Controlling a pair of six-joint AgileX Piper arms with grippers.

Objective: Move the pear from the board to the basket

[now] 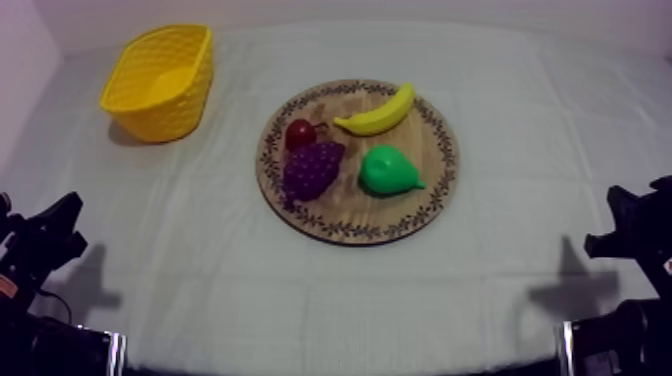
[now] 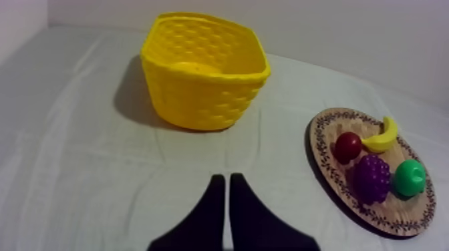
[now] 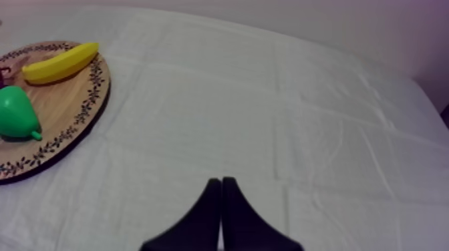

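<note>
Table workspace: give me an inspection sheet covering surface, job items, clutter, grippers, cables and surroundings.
Surface: grey-white cloth, creased, covering the table.
Job's things: pear lies on the wooden board, towards the right arm's side, untouched; yellow basket stands apart from the board at the far left, no fruit seen inside.
Clutter: banana, bunch of grapes and small red fruit share the board with the pear.
Grippers: left gripper faces the basket, jaws together, shut on nothing; right gripper is off the board's right, jaws together, shut on nothing.
Cables: a thin dark one loops by the left arm.
Surroundings: pale wall behind the table.
</note>
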